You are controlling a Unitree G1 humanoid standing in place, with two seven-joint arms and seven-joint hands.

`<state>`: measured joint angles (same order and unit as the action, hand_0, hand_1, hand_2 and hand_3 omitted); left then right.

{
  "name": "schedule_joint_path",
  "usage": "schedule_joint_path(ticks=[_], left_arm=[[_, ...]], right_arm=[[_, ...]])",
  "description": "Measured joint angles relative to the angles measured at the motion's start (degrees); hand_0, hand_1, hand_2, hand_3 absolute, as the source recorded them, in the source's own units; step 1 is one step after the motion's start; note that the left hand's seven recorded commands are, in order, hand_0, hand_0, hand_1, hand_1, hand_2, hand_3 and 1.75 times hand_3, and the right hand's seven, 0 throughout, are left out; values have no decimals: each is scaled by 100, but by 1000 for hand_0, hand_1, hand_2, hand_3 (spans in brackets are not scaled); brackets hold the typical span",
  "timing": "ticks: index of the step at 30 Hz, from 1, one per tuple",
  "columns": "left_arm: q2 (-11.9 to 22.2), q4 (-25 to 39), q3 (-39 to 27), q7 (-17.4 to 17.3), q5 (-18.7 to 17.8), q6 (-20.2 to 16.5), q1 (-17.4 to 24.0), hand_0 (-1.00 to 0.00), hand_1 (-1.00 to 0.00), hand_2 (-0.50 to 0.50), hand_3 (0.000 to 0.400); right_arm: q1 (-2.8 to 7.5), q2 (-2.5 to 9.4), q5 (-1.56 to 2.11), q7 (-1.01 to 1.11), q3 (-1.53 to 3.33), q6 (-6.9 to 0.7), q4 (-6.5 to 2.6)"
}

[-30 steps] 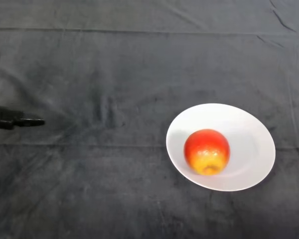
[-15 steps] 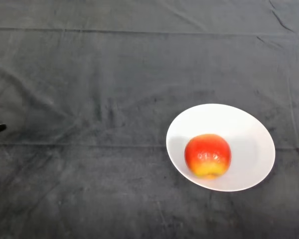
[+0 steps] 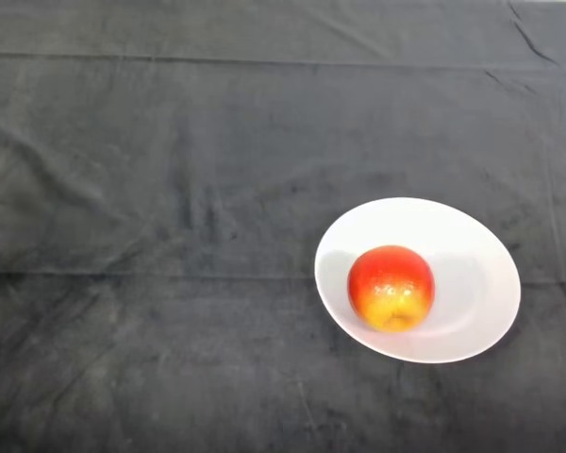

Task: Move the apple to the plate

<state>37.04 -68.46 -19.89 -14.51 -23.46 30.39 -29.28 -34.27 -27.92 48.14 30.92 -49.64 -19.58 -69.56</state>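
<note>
A red and yellow apple [image 3: 391, 287] sits on a white plate [image 3: 472, 245], a little left of and in front of the plate's middle. The plate rests on the dark cloth at the right of the head view. No part of the robot shows.
The dark cloth [image 3: 170, 189] covers the whole table, with creases and a fold line running across at about mid height.
The black hand at the left edge has drawn back out of the view to the left. The apple has rocked slightly on the plate.
</note>
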Motion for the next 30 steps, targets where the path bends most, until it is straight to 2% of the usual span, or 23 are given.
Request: schedule_joint_path(ticks=[15, 30], left_arm=[[9, -18, -334, 790, -37, -154, 162, 0, 0, 0, 0], [9, -17, -362, 1259, 22, -155, 163, 0, 0, 0, 0]], right_arm=[[0, 0, 0, 0, 0, 0, 0], [0, 0, 0, 0, 0, 0, 0]])
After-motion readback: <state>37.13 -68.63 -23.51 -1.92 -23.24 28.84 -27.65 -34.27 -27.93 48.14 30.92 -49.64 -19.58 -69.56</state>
